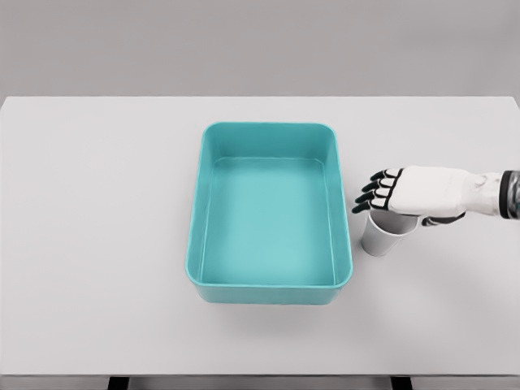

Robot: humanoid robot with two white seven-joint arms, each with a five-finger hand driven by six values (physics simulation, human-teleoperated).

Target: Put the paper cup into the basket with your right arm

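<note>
Teal basket (272,280), white paper cup (379,239), white hand (406,193) with black fingertips (372,188)

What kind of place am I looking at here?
Probably a simulated test bench, not a real room: a plain white table against a blank grey backdrop, holding only a teal basket and a paper cup, with a white right hand over the cup.

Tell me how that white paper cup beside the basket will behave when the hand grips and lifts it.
The paper cup looks thin-walled and open-topped, so it probably dents under a hard squeeze. It appears empty, so it is likely light and may slide or tip if nudged. The right hand sits over its rim; whether it grips is unclear.
</note>
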